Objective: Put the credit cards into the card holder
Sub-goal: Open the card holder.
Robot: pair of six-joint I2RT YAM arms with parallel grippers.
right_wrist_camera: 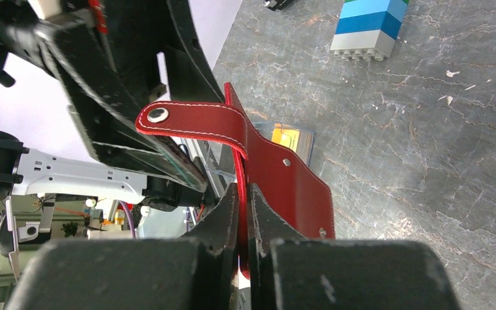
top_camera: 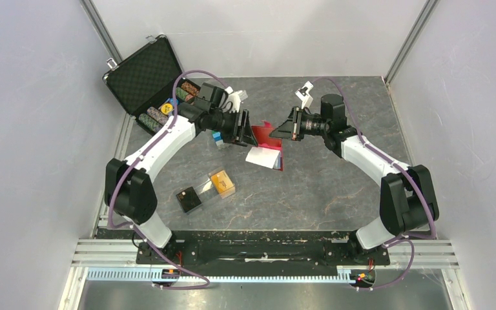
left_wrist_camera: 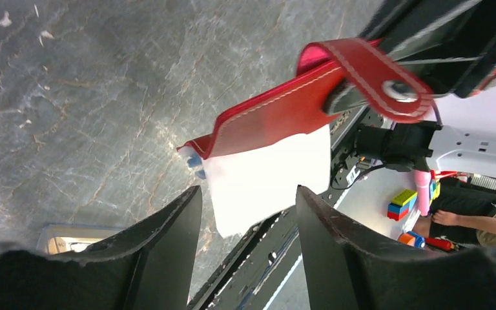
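Note:
The red card holder hangs open above the mid table, between the two grippers. My right gripper is shut on one red flap; the snap strap curls toward the left arm. The holder's own pale inner page hangs out of its open cover. My left gripper is open just short of that page, whose free corner reaches into the gap without being pinched. Orange-gold credit cards lie in a clear box on the table.
Black cards lie in the other end of the clear box. The open black chip case with striped chips stands at the back left. A stacked toy brick stands on the table behind the left gripper. Grey walls close in both sides.

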